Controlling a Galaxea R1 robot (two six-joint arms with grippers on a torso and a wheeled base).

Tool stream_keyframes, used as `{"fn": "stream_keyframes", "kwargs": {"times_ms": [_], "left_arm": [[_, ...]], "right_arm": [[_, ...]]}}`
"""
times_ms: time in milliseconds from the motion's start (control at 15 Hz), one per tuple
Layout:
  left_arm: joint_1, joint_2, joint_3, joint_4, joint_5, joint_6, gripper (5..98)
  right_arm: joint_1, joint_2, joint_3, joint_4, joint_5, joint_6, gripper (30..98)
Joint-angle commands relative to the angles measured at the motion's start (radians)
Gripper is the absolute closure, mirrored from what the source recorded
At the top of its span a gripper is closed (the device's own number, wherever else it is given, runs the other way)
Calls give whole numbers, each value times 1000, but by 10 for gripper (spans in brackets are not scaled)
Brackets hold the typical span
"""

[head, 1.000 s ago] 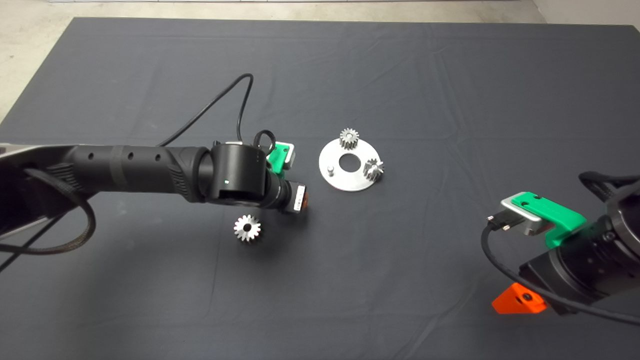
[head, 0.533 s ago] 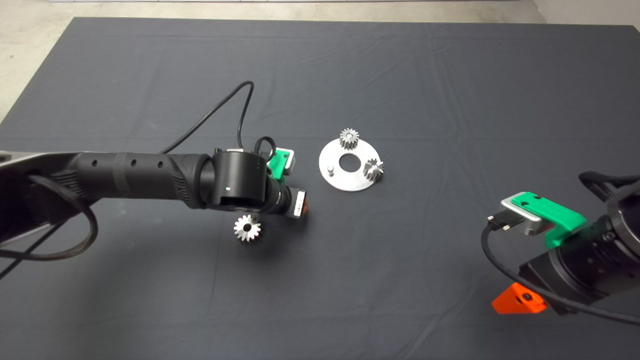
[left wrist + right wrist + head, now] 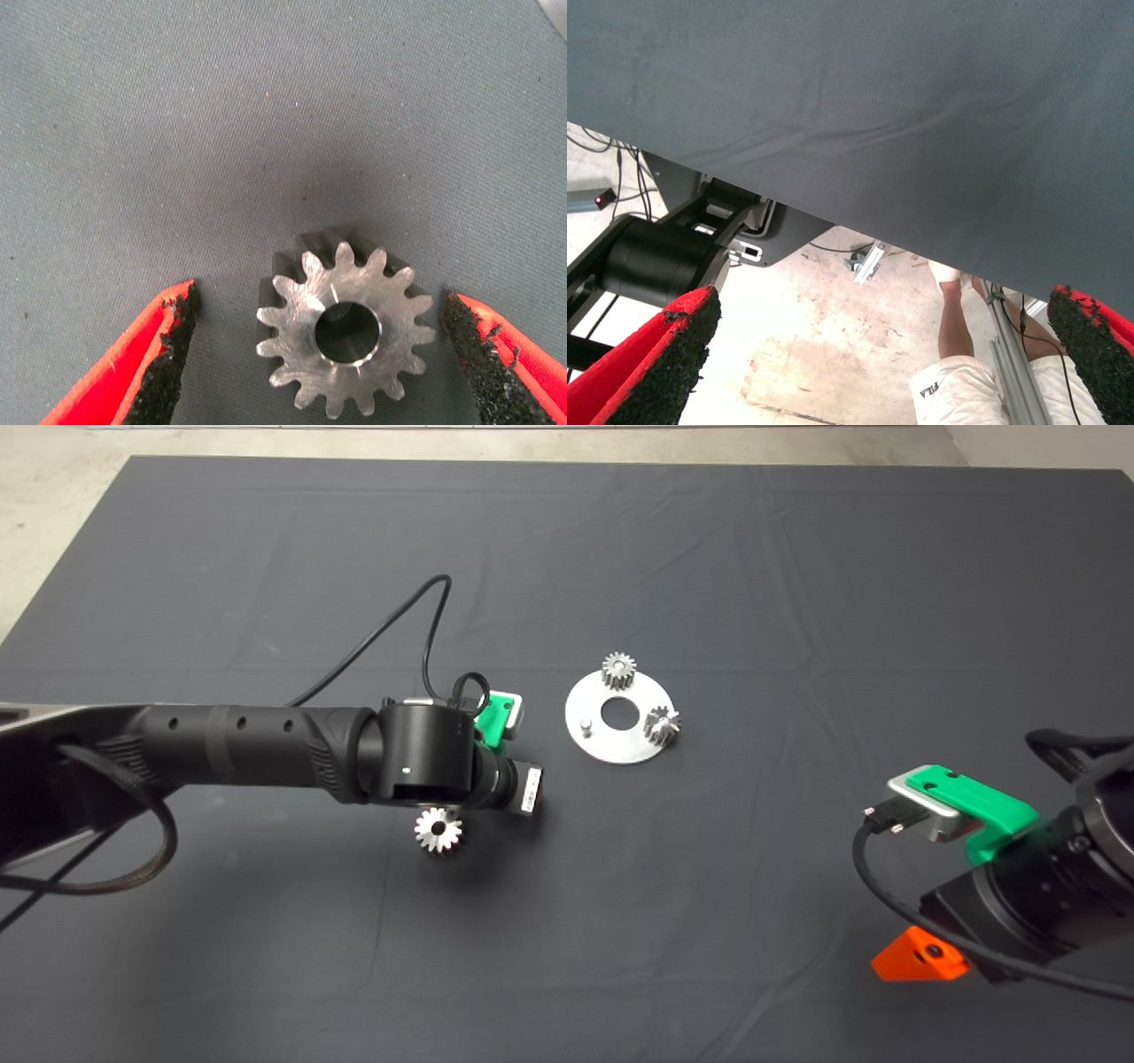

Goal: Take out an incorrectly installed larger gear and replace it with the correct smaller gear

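Smaller gear (image 3: 344, 329) lies between left gripper's (image 3: 323, 354) spread jaws.

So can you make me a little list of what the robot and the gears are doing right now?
left gripper: open, fingers on either side of the gear on the mat, not touching it
gear on the mat: lies flat, silver, dark centre hole
round plate: silver, central hole, on the dark mat
gears on plate: two, one at the far edge, one at the right edge
empty peg: on the plate's left side, no gear on it
right gripper: open, holds nothing, waits at the lower right edge
person: a leg shows beyond the mat
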Motion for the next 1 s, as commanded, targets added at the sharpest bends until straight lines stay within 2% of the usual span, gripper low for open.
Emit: {"fn": "stream_keyframes", "kwargs": {"times_ms": [0,200,333,467,667,933], "left_arm": [[-5,3,17,29,24,-1,336],[-5,6,21,47,29,-1,377],[-5,9,23,56,47,-1,385],[-5,9,23,61,50,-1,435],[-4,9,32,61,63,-1,458],[-2,24,34,61,64,0,501]], "right_arm": [[25,-4,1,2,-125,4,309],[24,-4,1,2,-125,1,309],[24,-4,1,2,-125,1,309],[25,-4,1,2,-125,1,309],[24,-4,1,2,-125,1,309],[24,-4,1,1,-125,1,309]]}}
